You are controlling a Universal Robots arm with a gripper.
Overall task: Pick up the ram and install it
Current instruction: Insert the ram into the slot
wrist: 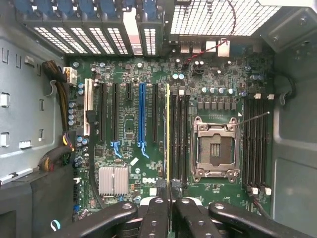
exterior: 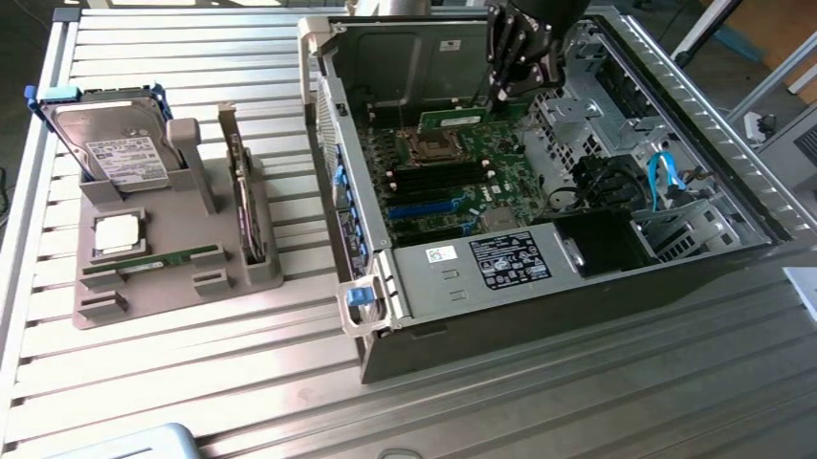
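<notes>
Wrist view, hand [wrist: 169, 194] gripping ram [wrist: 168, 129], over motherboard [wrist: 130, 126]

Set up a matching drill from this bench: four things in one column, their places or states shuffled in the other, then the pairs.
1 claw
2 hard drive
3 silver processor chip
4 processor socket

A flat on the grey holder
B shut on the ram, above the motherboard
C empty, on the motherboard
D standing upright in the grey holder

Pairs: 1-B, 2-D, 3-A, 4-C
</notes>
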